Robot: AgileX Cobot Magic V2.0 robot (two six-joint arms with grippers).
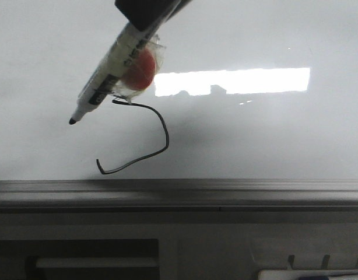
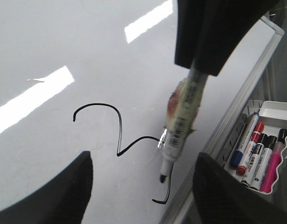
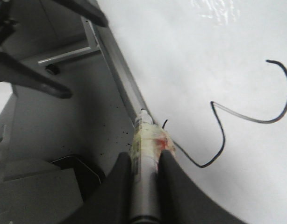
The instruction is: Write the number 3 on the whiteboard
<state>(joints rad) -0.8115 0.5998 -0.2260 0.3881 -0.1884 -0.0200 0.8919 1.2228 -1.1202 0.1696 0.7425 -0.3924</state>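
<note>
The whiteboard (image 1: pixel 255 134) bears a thin black wobbly number 3 (image 1: pixel 167 135), which also shows in the left wrist view (image 2: pixel 119 137) and the right wrist view (image 3: pixel 223 133). My right gripper (image 3: pixel 144 156) is shut on a white marker (image 3: pixel 144 140) wrapped in tape with a red patch. In the front view it (image 1: pixel 148 20) holds the marker (image 1: pixel 109 64) slanted, black tip down, left of the upper end of the visible line. I cannot tell if the tip touches the board. My left gripper (image 2: pixel 143 161) is open and empty, hovering over the board near the 3.
A grey metal edge rail (image 1: pixel 225 192) runs along the board's near side. Beyond the rail, a white tray (image 2: pixel 276 109) holds several markers: blue, red, black and pink.
</note>
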